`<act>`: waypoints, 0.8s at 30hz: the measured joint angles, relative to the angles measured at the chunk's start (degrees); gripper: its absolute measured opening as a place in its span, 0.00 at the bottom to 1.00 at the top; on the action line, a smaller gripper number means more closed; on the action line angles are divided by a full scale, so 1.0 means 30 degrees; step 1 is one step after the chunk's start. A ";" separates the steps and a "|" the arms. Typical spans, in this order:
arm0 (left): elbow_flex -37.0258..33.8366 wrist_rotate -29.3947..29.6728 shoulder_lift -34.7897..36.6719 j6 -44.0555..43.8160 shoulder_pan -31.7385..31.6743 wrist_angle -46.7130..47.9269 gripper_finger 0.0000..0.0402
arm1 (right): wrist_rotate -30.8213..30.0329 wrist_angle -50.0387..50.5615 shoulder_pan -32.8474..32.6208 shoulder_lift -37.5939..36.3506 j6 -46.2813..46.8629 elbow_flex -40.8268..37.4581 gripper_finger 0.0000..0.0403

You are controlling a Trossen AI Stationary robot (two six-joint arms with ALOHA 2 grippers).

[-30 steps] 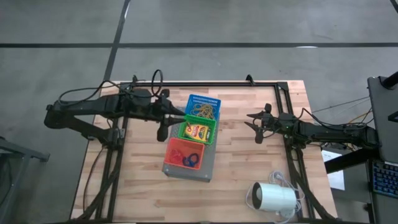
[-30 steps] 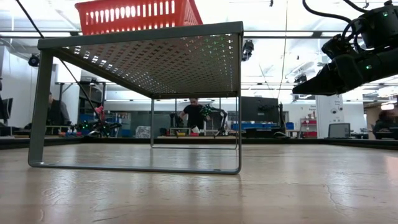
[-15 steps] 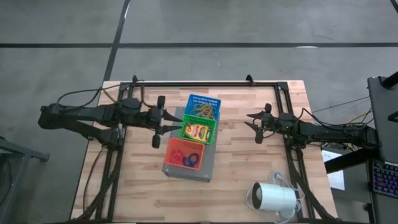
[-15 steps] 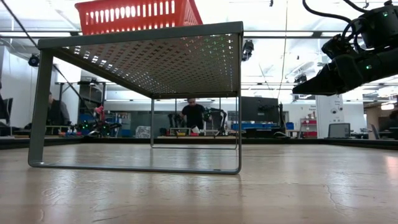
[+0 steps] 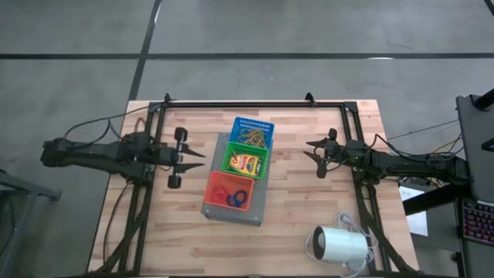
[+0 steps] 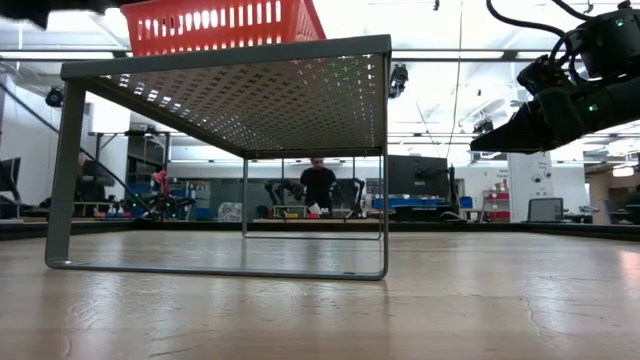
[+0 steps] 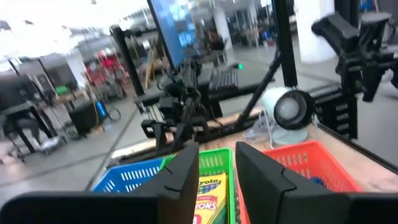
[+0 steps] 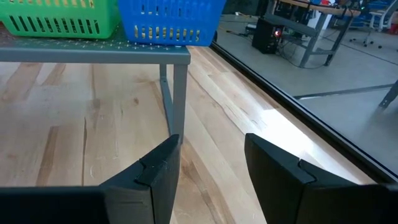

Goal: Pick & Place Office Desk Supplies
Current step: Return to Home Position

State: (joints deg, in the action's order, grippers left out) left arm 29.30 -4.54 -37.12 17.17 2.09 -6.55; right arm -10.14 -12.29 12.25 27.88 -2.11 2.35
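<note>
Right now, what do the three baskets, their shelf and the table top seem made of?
Blue basket, green basket, orange basket: probably moulded plastic, given slotted walls and bright colour. Shelf: likely grey painted metal, thin perforated sheet on slim legs. Table top: matt wood, showing plank seams and grain.

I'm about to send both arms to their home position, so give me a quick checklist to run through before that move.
1. The left pincer holds nothing: ok, its fingers are apart with nothing between them.
2. The right pincer holds nothing: ok, it is open and empty.
3. The left pincer is apart from the grey perforated metal shelf: ok, the high view shows a gap.
4. The blue plastic basket, green plastic basket and orange plastic basket sit on the shelf: ok, in a row on top.
5. The white cylinder with a cord is apart from the right arm: ok.
</note>
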 joint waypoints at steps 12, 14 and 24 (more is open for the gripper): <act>-0.7856 0.0000 0.7425 0.2661 0.0000 -0.3395 0.27 | 0.0001 -0.0001 0.0002 0.0005 -0.0002 0.0001 0.44; -0.8899 0.0000 0.8875 0.3181 0.0000 -0.3481 0.27 | 0.0001 0.0006 0.0000 0.0007 0.0000 0.0001 0.44; -0.8989 0.2922 1.2156 0.1739 -0.0015 0.1924 0.27 | -0.0028 -0.0001 0.0007 0.0007 0.0000 0.0001 0.44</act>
State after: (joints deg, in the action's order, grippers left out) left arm 2.33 4.23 -0.66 22.38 2.04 -0.78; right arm -10.22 -12.29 12.27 27.90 -2.11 2.35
